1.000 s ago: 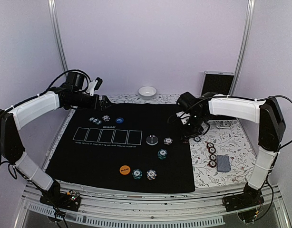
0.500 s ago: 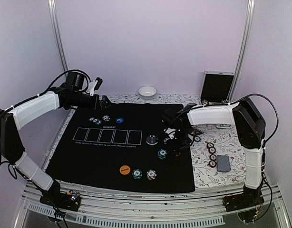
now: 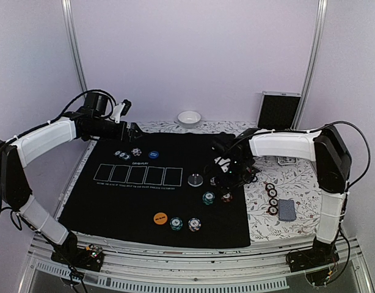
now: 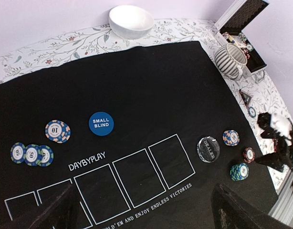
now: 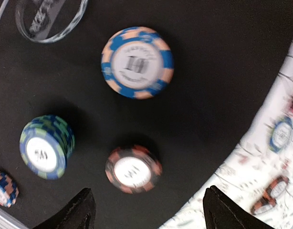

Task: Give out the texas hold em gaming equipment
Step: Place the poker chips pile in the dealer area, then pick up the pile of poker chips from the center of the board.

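My right gripper [image 5: 149, 212] hangs open just above the black mat [image 3: 145, 201], near its right edge. A red-and-black chip [image 5: 133, 169] lies flat on the mat just ahead of the spread fingertips, touching neither. Around it sit a green-blue chip stack [image 5: 46, 146], a blue-orange chip [image 5: 137, 62] and the clear dealer button [image 5: 51, 16]. The left gripper [image 4: 144, 217] is open and empty, held high over the mat's far left, above the blue disc [image 4: 101, 123] and several chips [image 4: 32, 154]. An orange disc [image 3: 160, 218] and two chips [image 3: 185, 224] lie near the front.
On the floral cloth to the right lie a row of red chips [image 3: 272, 199], the card deck [image 3: 287, 209] and a red triangular marker [image 4: 245, 97]. A striped mug [image 4: 231, 60], an open case [image 3: 279, 110] and a white bowl [image 3: 189, 118] stand at the back.
The right gripper moved slightly over the mat, went down a little beside the green stack, and opened, leaving the red-and-black chip there. The left arm has not moved.
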You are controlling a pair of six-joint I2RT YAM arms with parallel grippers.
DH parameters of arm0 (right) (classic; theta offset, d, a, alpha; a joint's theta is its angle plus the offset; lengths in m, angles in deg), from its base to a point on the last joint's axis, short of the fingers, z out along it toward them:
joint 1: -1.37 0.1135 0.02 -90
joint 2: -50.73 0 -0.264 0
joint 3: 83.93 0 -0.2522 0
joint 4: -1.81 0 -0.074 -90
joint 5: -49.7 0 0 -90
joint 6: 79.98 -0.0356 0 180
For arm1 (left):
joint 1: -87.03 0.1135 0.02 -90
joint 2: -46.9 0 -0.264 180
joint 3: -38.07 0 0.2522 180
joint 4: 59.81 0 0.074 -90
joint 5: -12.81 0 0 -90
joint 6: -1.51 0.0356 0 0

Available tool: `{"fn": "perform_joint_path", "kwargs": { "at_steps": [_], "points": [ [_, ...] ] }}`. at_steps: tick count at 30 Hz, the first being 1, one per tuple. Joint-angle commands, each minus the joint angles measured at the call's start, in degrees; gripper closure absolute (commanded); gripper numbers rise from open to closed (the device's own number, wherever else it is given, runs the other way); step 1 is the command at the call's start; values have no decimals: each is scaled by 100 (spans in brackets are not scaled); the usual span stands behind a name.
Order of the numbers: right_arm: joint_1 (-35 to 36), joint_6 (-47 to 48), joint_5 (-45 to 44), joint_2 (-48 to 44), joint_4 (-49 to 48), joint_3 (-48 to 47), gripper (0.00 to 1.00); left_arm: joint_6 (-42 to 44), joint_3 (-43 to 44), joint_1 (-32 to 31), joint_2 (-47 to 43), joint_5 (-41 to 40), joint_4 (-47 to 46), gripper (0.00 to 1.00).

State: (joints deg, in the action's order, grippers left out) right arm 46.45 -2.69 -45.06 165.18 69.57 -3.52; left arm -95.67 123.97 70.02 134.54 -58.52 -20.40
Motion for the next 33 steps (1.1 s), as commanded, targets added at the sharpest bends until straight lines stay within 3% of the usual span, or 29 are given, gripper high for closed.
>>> {"fn": "perform_joint_path", "kwargs": {
  "at_steps": [1, 4, 8, 15, 21, 29, 33],
  "points": [
    [-575, -452, -397, -1073, 394, 623, 20, -27, -90, 62, -43, 65, -86, 2],
    [-1218, -667, -371, -1625, 346, 1328, 18, -29, -95, 68, -62, 76, -86, 2],
    [-1969, -674, -192, -2053, -55, 2125, 5, -29, -98, 75, -71, 90, -84, 2],
    [-2401, -378, -6, -1830, -730, 2471, 4, -29, -101, 71, -71, 92, -86, 2],
    [-2660, 27, 91, -1224, -1108, 2106, 15, -16, -101, 75, -61, 71, -86, 2],
    [-2675, 155, 21, -687, -1046, 1930, 41, -7, -111, 90, -54, 22, -86, 2],
    [-2680, 125, 187, -722, -1024, 2013, 43, -3, -112, 94, -54, 30, -86, 2]
  ]
}}
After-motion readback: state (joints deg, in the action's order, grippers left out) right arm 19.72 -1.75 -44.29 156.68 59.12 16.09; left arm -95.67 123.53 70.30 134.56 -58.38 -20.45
